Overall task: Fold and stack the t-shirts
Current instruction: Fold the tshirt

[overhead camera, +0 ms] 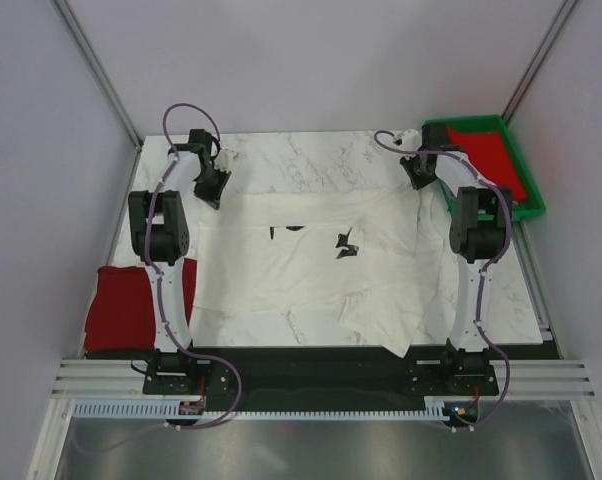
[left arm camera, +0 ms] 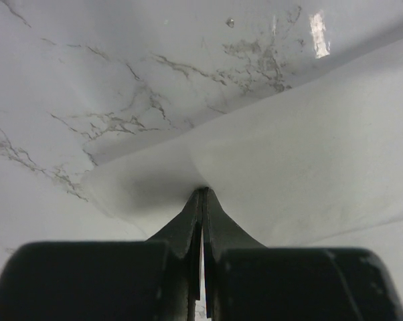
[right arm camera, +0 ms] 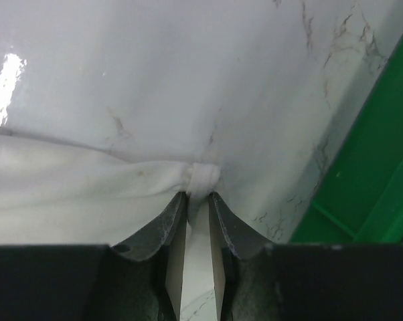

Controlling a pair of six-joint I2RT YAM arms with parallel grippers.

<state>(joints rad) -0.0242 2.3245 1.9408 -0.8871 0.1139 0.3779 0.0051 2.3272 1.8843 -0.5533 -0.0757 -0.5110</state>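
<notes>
Pinching far corners of white t-shirt (overhead camera: 281, 270)

Bright even light, soft shadows, glare patches on the table (left arm camera: 121, 60)

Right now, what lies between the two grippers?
The far edge of the white cloth t-shirt, pinched by the left gripper and between the part-open fingers of the right gripper, with marble tabletop just beyond; the top external view shows it.

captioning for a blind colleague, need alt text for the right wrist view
The right gripper is part open around a bunched edge of the white t-shirt, which trails off to the left over the marble table. A green tray fills the right edge.
</notes>
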